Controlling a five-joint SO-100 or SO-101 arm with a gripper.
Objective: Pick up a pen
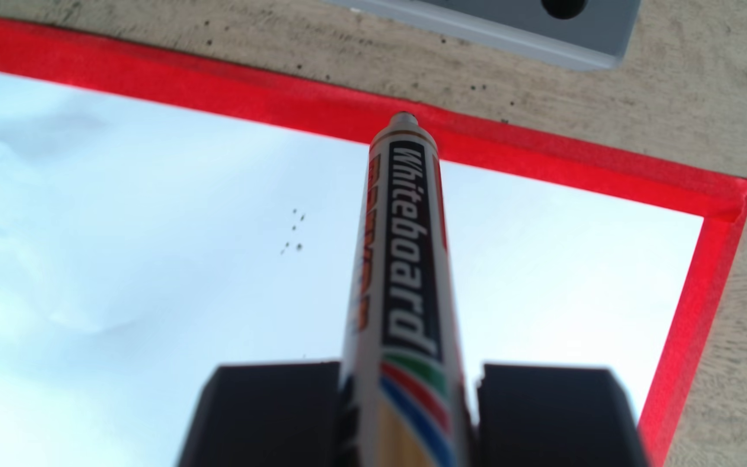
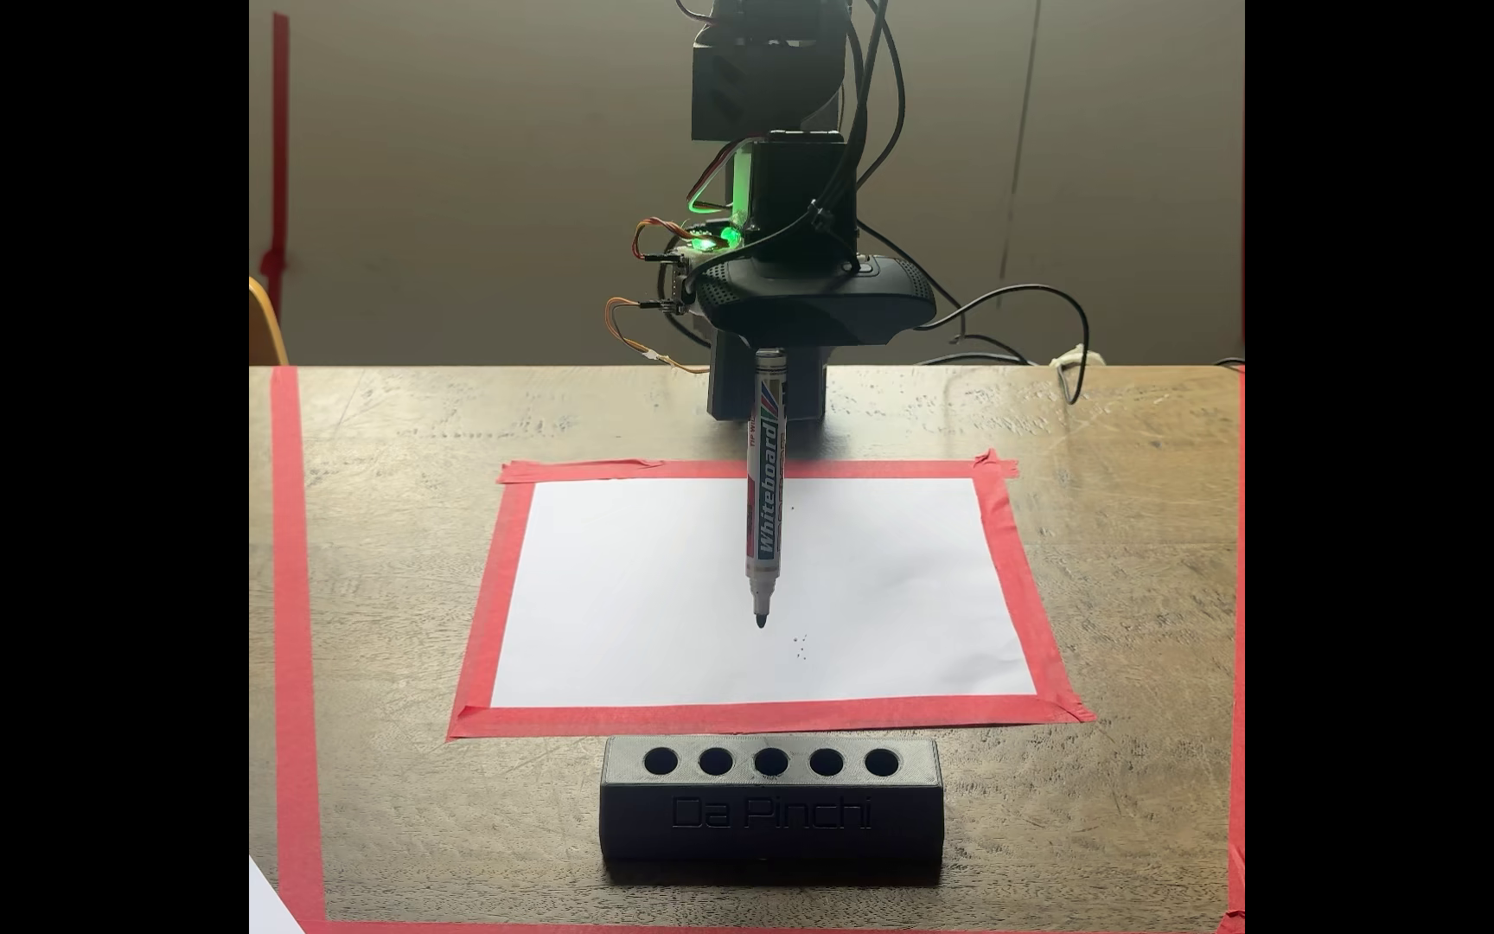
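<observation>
White marker pen (image 2: 766, 489) hangs tip-down, clenched in the gripper (image 1: 407, 404) above the taped paper (image 2: 636, 584), ink dots at four o'clock from its tip. Pickup looks done; next likely calls for a steady hold.

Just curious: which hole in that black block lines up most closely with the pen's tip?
The middle hole of five in the block; the pen hangs tip-down almost directly behind it.
</observation>
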